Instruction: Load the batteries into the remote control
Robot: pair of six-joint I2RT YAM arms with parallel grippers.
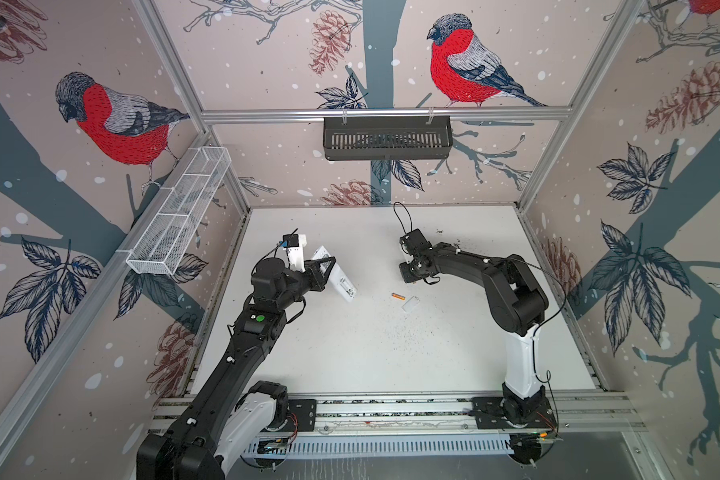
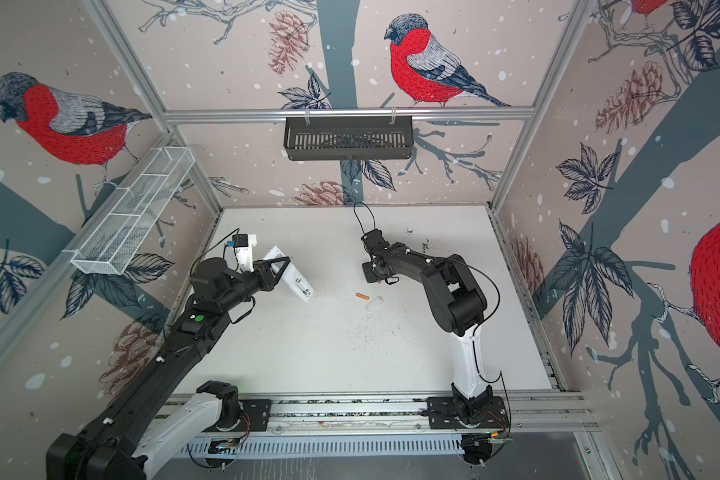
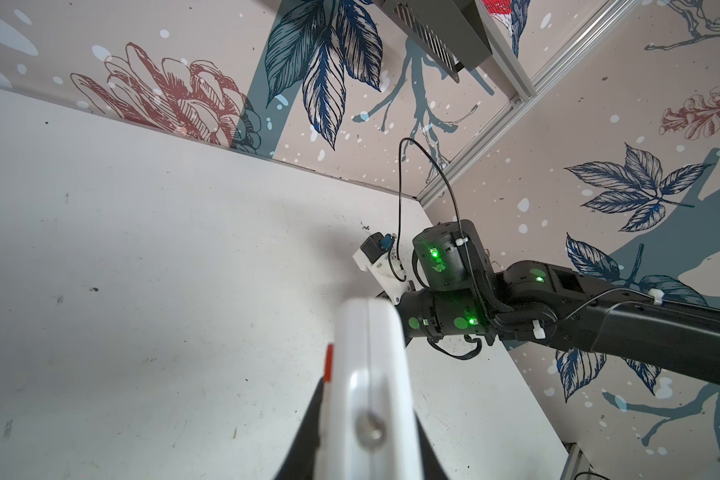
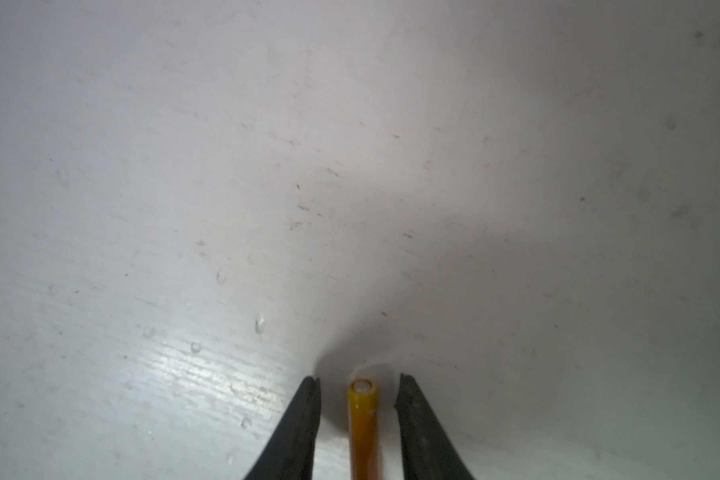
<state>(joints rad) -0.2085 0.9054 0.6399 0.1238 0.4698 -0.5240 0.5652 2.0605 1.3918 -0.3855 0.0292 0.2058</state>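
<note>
**A:** Start at the right claw. How do its fingers stand?

**B:** Spread. The two black fingers flank the first battery, and a strip of desk shows in the gap on each side. Neither finger touches the battery where the wrist view shows it. The battery's end face points toward the wrist camera, close over a shadow.

**A:** Is the battery resting on the desk?

**B:** I cannot tell. Its other end runs out of the wrist picture, and in a top view the right claw hides nearly all of it.

**A:** And the left claw?

**B:** The left claw is pressed onto the remote control, with a black finger on either side of the white bar. In both top views the remote control is tilted and clear of the desk, left of the middle. Its lower end points toward the centre.

**A:** What lies further out?

**B:** The second battery lies flat on the desk between the two claws, nearer the right one. Just beside it is a small white cover piece. Dark specks are scattered on the desk nearer the arm bases.

**A:** And on the walls?

**B:** A white wire basket hangs on the left rail. A black slotted tray hangs from the back rail.
</note>
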